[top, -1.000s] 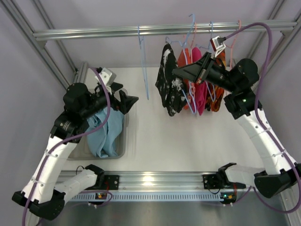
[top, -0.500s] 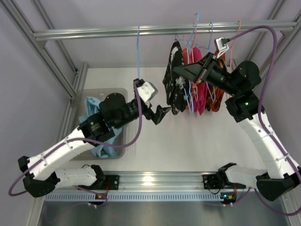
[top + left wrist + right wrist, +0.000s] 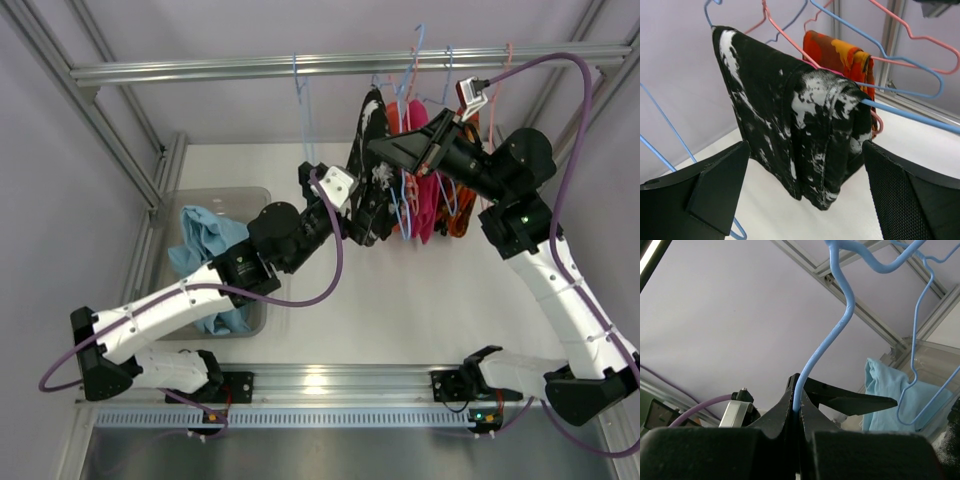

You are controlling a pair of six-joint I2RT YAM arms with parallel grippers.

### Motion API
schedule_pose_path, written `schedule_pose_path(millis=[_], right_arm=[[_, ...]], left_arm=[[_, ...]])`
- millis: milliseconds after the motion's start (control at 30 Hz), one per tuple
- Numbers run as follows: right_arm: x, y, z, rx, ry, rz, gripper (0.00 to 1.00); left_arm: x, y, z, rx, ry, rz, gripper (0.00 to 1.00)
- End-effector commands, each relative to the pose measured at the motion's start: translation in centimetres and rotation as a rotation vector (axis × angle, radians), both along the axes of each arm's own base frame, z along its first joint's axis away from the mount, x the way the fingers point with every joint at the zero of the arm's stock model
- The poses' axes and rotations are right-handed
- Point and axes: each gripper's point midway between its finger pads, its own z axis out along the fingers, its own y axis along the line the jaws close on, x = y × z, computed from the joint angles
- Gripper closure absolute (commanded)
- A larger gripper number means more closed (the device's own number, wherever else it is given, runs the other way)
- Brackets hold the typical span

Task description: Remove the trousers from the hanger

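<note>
The black trousers with white splashes hang folded over the bar of a blue hanger. In the top view the trousers hang at the left end of the row of clothes. My left gripper is open, one finger on each side of the trousers' lower end, not touching them. In the top view the left gripper sits right against the trousers. My right gripper is shut on the blue hanger's shoulder wire, well below the rail in the top view.
A clear bin at the left holds a light-blue garment. An empty blue hanger hangs from the rail. Pink and orange garments on more hangers crowd right of the trousers.
My left arm has swung from the bin across to the trousers, and its open gripper has closed in on their lower end. The right gripper still holds the hanger, raised slightly.
</note>
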Motion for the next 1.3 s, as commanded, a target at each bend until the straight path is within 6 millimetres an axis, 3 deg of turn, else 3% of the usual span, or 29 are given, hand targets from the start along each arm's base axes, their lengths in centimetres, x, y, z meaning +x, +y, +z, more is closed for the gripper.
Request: schedule_pose_path(millis=[0,167,367,500,600,733,933,1067,1267], right_arm=[[-4.6,-1.9,8.7,0.136,-0.325,-0.003,1.00],[-4.9,-2.0,8.9,0.146,-0.328,0.001,1.00],[-5.3,-2.1,9.2,0.151,-0.338,0.009,1.00],[-6.0,-2.2,9.6,0.157,-0.358,0.017,1.00],[-6.1,-2.3,9.4,0.151,-0.355,0.017,1.00],[-6.4,-2.3,9.3,0.150,-0.352,0.028,1.00],[-6.9,-2.3,9.2,0.150,-0.358,0.045,1.00],[-6.9,-2.2,9.2,0.153,-0.357,0.051,1.00],[-6.8,-2.2,9.5,0.169,-0.352,0.052,1.00]], left_arm=[[0.8,0.4,3.7,-0.127,-0.081,0.056,0.01],[0.8,-0.4,3.8,-0.125,-0.095,0.029,0.01],[1.4,-1.4,2.4,-0.081,-0.121,0.031,0.01],[2.8,-1.1,1.2,-0.063,-0.129,0.077,0.01],[3.7,-0.5,1.4,-0.073,-0.135,0.106,0.01],[5.0,0.5,1.6,-0.068,-0.149,0.149,0.04],[6.6,0.6,2.5,-0.088,-0.186,0.112,0.18],[5.6,-0.7,3.1,-0.094,-0.216,0.000,0.19],[4.8,-2.7,1.9,-0.052,-0.210,-0.106,0.12]])
